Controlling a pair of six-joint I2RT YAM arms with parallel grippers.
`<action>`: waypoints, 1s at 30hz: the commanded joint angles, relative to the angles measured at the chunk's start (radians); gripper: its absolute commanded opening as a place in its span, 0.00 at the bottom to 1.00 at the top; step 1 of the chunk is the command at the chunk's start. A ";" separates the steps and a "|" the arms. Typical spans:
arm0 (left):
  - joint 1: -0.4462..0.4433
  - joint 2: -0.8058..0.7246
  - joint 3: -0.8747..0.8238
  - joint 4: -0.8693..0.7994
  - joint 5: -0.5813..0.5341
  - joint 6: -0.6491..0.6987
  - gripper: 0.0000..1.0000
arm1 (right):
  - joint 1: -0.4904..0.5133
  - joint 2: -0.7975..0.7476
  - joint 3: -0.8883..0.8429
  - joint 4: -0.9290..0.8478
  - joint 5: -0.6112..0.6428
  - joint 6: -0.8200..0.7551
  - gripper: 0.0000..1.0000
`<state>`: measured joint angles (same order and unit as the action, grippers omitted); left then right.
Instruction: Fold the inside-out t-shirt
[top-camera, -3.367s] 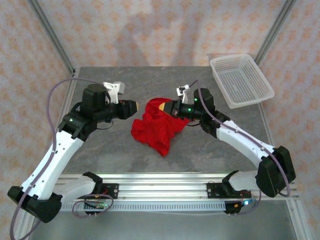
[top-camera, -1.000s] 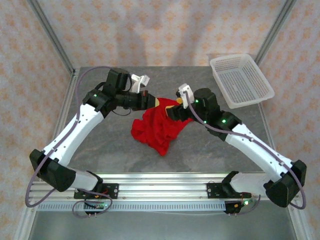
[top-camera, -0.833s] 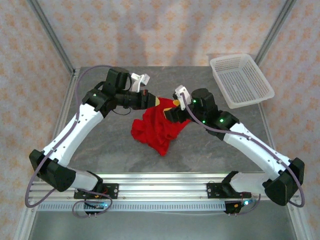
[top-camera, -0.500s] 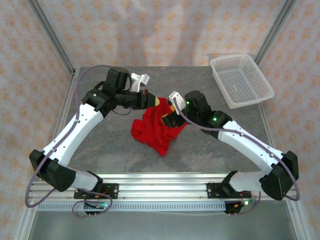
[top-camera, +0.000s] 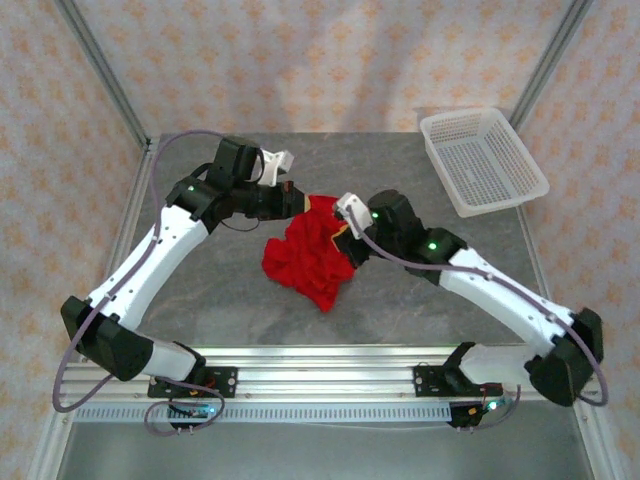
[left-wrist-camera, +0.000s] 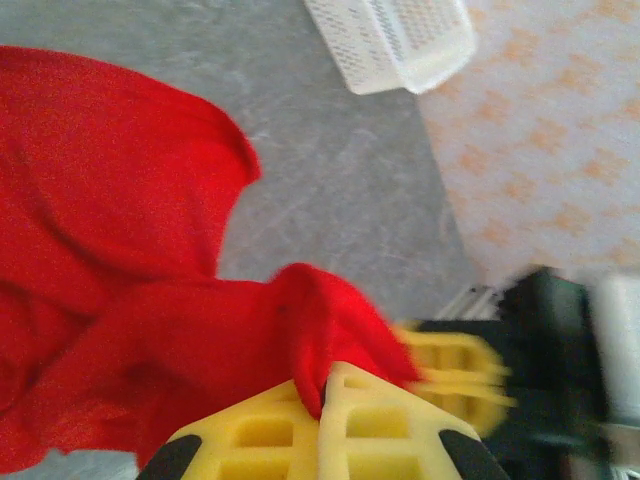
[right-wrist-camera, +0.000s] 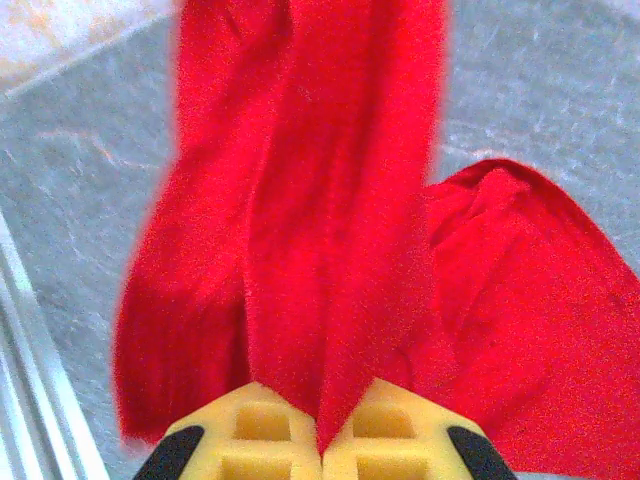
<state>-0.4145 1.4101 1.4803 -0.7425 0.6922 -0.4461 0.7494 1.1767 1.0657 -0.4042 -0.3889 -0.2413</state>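
1. Nearest me, the silver aluminium rail (top-camera: 330, 365) carries both arm bases at the edge of the grey, stone-patterned desk (top-camera: 220, 300).
2. Just beyond it, the bright red, soft-fabric inside-out t-shirt (top-camera: 310, 255) lies in a crumpled heap at the middle of the desk, with its far part drawn up off the surface.
3. The right pincer (right-wrist-camera: 321, 405) is closed on a long hanging fold at the heap's right side, with cloth pinched between its yellow pads.
4. A little farther back, the left pincer (left-wrist-camera: 325, 380) is clamped just as tightly on a bunched edge at the heap's far-left top.
5. This looks like the opening-out step. I'd draw the two arms apart slowly and evenly, lifting enough for the cloth to clear the desk. Each grip holds only a thin pinch, so a jerk could slip it free. The two pincers also sit close together, so they need care.
6. Farthest off, the white plastic mesh basket (top-camera: 470, 210) sits at the far right corner, well apart from the t-shirt. It would only get in the way of a wide right swing.
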 joint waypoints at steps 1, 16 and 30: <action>0.036 -0.021 -0.005 -0.064 -0.117 0.029 0.00 | -0.007 -0.154 -0.042 0.074 -0.037 0.139 0.00; 0.036 -0.136 -0.081 0.119 -0.054 -0.055 0.39 | -0.067 -0.483 -0.480 0.208 0.307 0.495 0.27; -0.189 0.042 -0.299 -0.037 -0.449 -0.292 0.57 | -0.074 -0.414 -0.314 -0.252 0.395 0.930 0.70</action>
<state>-0.5976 1.3815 1.2133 -0.7345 0.3752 -0.6254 0.6804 0.6506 0.6945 -0.5415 0.0132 0.5556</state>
